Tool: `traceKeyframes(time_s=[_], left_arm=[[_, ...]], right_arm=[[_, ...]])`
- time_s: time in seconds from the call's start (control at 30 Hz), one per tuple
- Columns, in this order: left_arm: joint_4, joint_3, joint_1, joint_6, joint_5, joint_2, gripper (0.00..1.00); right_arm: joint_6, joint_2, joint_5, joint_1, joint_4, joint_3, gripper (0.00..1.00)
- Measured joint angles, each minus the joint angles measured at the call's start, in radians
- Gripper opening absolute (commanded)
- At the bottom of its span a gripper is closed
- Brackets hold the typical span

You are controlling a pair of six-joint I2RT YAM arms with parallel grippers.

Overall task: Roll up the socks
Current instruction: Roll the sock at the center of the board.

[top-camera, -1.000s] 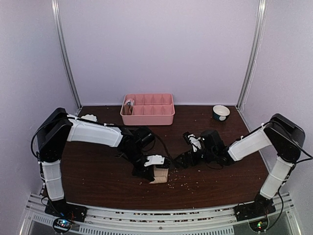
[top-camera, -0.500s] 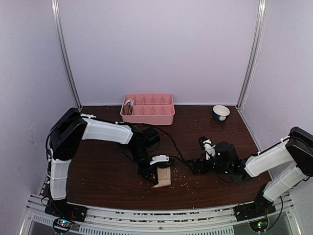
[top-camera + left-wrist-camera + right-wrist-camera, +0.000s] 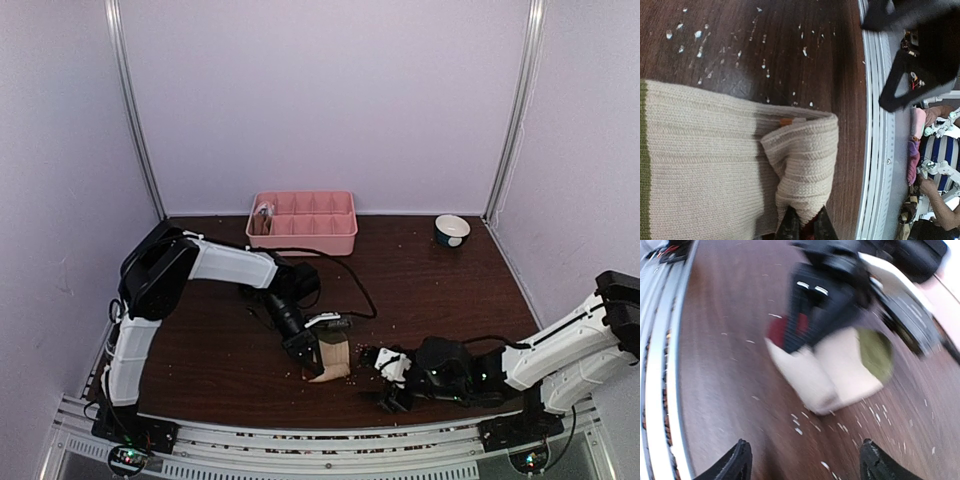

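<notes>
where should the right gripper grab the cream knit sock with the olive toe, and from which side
Probably the folded end, beside the left gripper's fingers, from the robot's right: the left gripper is shut on the folded ribbed end of the cream knit sock, leaving the toe free, pointing to the back, away from the open right gripper.

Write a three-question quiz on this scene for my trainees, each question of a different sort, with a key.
1. True or false: the left gripper is shut on the cream sock.
2. Where does the bowl stand? A) at the back right B) inside the pink tray C) touching the sock
3. In one word, how do the jaws of the right gripper stand?
Key: 1 true; 2 A; 3 open.
</notes>
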State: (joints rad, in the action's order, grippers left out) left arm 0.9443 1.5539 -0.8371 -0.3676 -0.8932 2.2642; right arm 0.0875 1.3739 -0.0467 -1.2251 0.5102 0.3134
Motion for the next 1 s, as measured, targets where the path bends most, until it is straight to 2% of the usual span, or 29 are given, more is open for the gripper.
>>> traceKeyframes(time_s=[0.13, 0.33, 0.57, 0.83, 0.87, 1.0], left_arm=[[0.024, 0.019, 0.002, 0.000, -0.008, 0.016, 0.00], [0.060, 0.042, 0.006, -0.001, -0.028, 0.040, 0.00], [0.113, 0.077, 0.014, -0.021, -0.053, 0.072, 0.00], [0.179, 0.126, 0.019, -0.047, -0.058, 0.106, 0.00], [0.183, 0.127, 0.020, -0.050, -0.058, 0.107, 0.01], [0.197, 0.126, 0.027, -0.062, -0.058, 0.108, 0.20]], right_arm=[[0.119, 0.085, -0.014, -0.075, -0.097, 0.154, 0.64], [0.283, 0.225, -0.009, -0.070, -0.169, 0.315, 0.59], [0.388, 0.346, 0.013, -0.027, -0.196, 0.371, 0.53], [0.415, 0.389, 0.054, 0.021, -0.168, 0.398, 0.35], [0.414, 0.395, 0.063, 0.027, -0.163, 0.401, 0.31], [0.397, 0.414, 0.130, 0.053, -0.144, 0.404, 0.13]])
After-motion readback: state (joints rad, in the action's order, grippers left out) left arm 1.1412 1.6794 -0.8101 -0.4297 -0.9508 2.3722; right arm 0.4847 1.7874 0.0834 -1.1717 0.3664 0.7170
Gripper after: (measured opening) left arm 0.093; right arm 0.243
